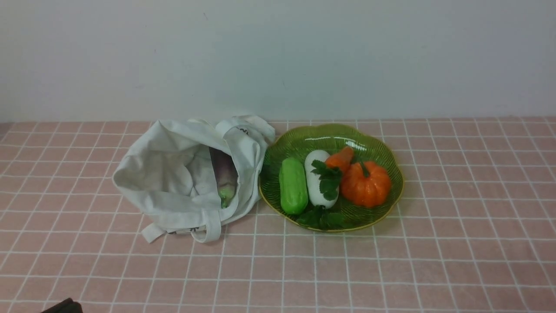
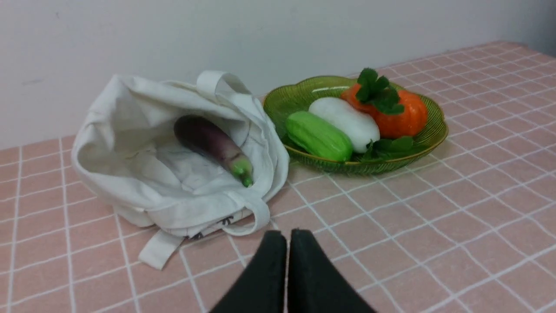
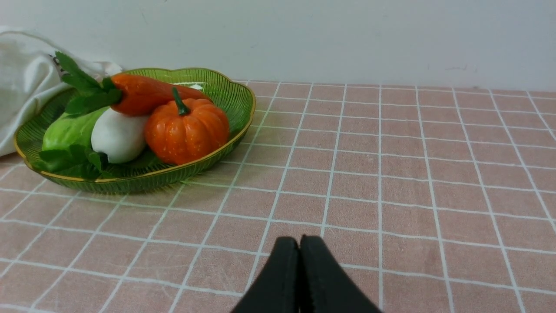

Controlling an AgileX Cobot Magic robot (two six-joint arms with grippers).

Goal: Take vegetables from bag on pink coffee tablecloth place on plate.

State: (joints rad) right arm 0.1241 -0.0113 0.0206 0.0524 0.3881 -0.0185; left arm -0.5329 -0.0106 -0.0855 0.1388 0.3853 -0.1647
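Pink coffee tablecloth (image 1: 460,243) over the bench, white grid lines. Bag (image 1: 173,213) on it, slumped, mouth agape toward the robot, just left of the plate; limp cloth, will likely fold and drag if snagged, so keep clear of rim and straps. Plate (image 1: 393,204) beside it, shallow, scalloped, probably rigid and perhaps brittle; no reason to grip it. On it: pumpkin (image 3: 186,130), squat, best left alone; white vegetable (image 1: 319,174); green vegetable (image 1: 293,186); carrot (image 3: 150,93) lying over its neighbours, leaves flopping, might roll if nudged. Still to fetch: eggplant (image 2: 210,141), lying inside the bag, green stem end by the mouth. Looks smooth, glossy, light, likely hollow plastic, firm enough for a moderate squeeze; slick skin may slip or pivot. Take it across the body, near mid-length, one finger each side; the narrow stem end would let the fat end swing. Left jaws (image 2: 288,241) closed together, nothing between them. Right jaws (image 3: 299,245) likewise together and holding nothing, pointing at bare cloth. Both would need opening before any grasp.
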